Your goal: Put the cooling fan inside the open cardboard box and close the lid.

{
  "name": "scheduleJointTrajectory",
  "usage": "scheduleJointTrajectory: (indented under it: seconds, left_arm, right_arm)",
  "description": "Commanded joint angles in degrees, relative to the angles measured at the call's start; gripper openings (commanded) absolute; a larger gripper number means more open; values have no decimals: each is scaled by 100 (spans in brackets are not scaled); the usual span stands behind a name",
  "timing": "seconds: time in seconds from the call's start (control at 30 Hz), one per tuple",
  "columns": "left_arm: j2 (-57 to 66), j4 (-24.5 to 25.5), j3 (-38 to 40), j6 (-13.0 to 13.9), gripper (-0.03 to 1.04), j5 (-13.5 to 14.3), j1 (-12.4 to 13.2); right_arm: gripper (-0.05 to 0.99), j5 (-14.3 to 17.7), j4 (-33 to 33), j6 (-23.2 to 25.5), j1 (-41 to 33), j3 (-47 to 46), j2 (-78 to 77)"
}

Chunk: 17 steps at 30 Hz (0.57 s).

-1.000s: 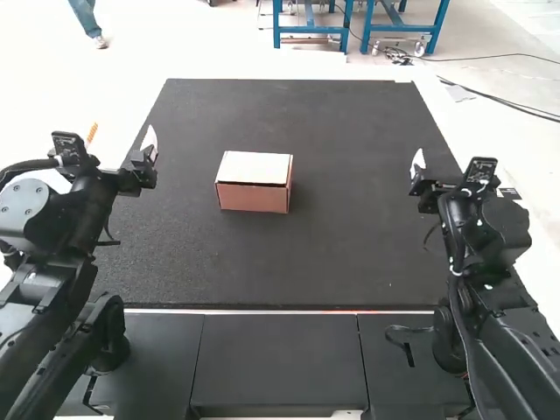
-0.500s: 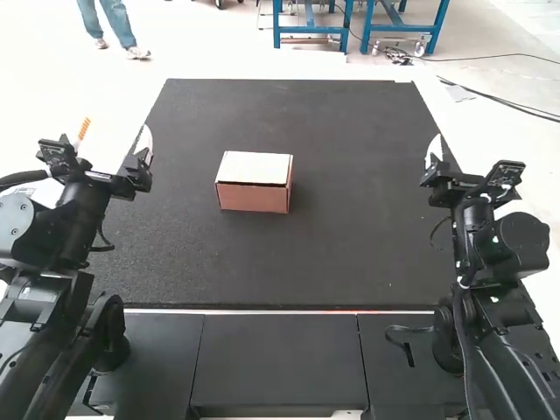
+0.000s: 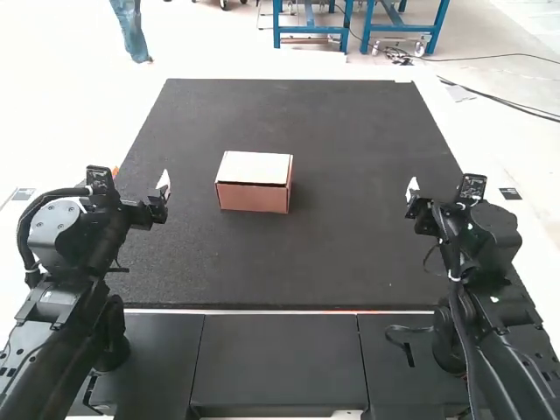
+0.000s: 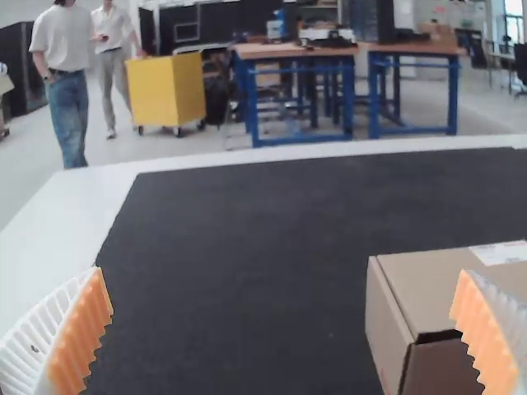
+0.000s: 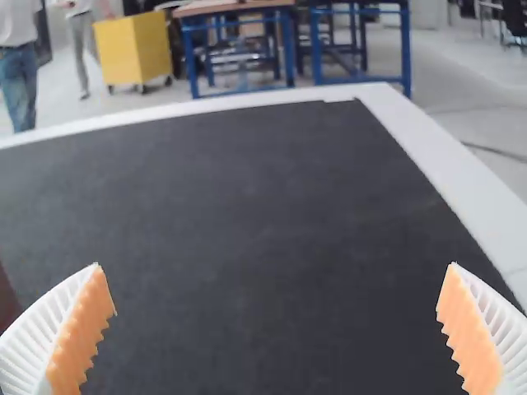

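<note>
We found the cardboard box [image 3: 254,181] sitting near the middle of the black mat [image 3: 350,131]. Its top flaps lay flat, so its inside was hidden from us. From above the lid looked fully shut, though we could not make out the seam.

The left gripper [image 3: 159,199] stood over the mat's left edge, well apart from the box. Its white ribbed fingers [image 4: 33,346] were spread wide with nothing between them. In the left wrist view only the box's near corner showed. The lower part was cut off at the frame's edge, and one side was covered by an orange pad [image 4: 482,325]. A pale label [image 4: 498,251] on the top ran out behind that pad.

The right gripper [image 3: 416,203] stood over the mat's right edge, also far from the box. Its orange pads [image 5: 78,329] were held wide apart over bare mat, gripping nothing, and both fingers were cut off at their bases.
</note>
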State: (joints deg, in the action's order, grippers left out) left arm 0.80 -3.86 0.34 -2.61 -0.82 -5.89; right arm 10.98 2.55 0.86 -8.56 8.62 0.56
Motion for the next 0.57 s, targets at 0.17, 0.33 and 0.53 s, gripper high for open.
scheduleJointTrajectory:
  seconds: [0.17,0.33,0.53]
  left_arm:
    - [-80,386,-25,-55,97,108,53]
    - [-89,386,-25,-64,97,108,53]
    - [-89,386,-25,-55,97,108,53]
  right_arm:
    - [91,-26,-70,133,56,-862,-82]
    - [91,-35,-70,133,56,-862,-73]
    - [91,-35,-70,133,56,-862,-73]
